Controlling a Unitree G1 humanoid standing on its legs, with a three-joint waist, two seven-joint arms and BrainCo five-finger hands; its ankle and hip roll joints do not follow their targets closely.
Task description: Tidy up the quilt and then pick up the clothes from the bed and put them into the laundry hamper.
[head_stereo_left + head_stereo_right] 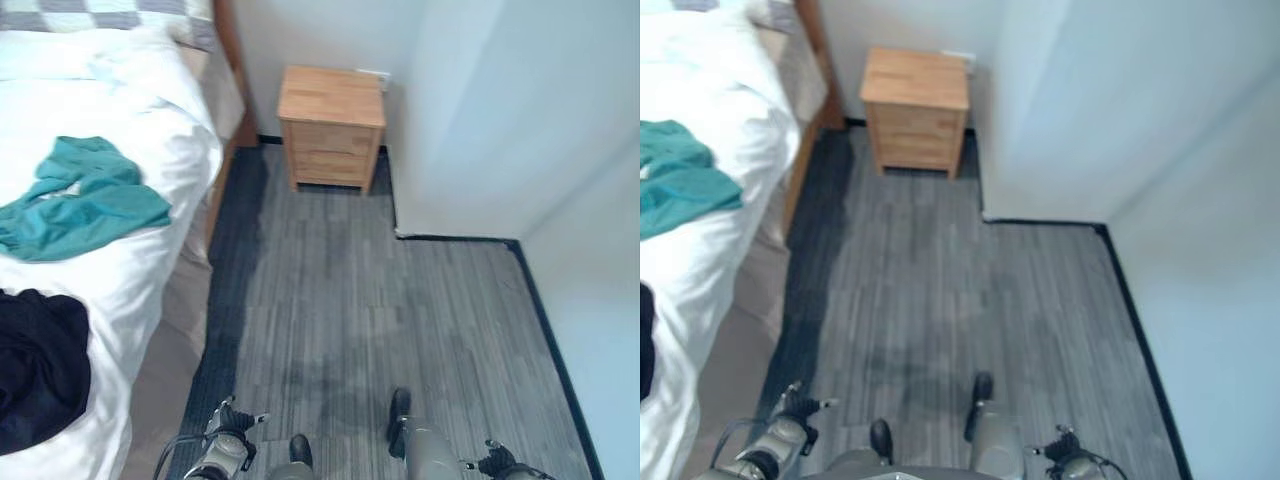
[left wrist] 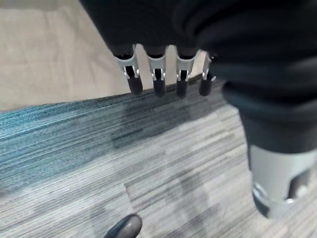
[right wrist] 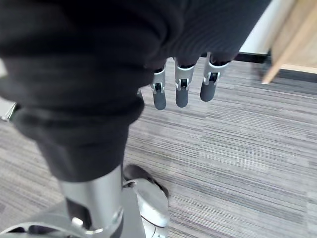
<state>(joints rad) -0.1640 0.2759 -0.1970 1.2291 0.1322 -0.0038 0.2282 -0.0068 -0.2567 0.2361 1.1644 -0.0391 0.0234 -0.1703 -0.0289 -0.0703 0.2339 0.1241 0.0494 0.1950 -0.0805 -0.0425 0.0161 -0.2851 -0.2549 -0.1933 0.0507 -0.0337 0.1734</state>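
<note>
Both arms hang low at the robot's sides, the left one close beside the bed. Left hand [image 2: 163, 74]: fingers straight and relaxed, slightly apart, pointing down at the grey plank floor [image 1: 380, 320], holding nothing. Right hand [image 3: 181, 87]: same pose, fingers straight, loosely side by side, empty, over the floor with a corner of the wooden nightstand [image 1: 332, 125] ahead of it.

The task's things all lie off to the left-hand side, above the level of the hanging hands. White quilt [image 1: 120, 150] covers the bed, rumpled and bunched toward the near edge, so tidying looks not yet done. Teal garment [image 1: 75, 200] lies crumpled on top of the quilt, well forward of the left hand. Dark garment [image 1: 35, 365] lies heaped nearer, closest to the left hand, touching the quilt and apart from the teal one.

Judgement: clothes sit on the quilt, so smoothing it means working around or beneath them. No hamper located.
</note>
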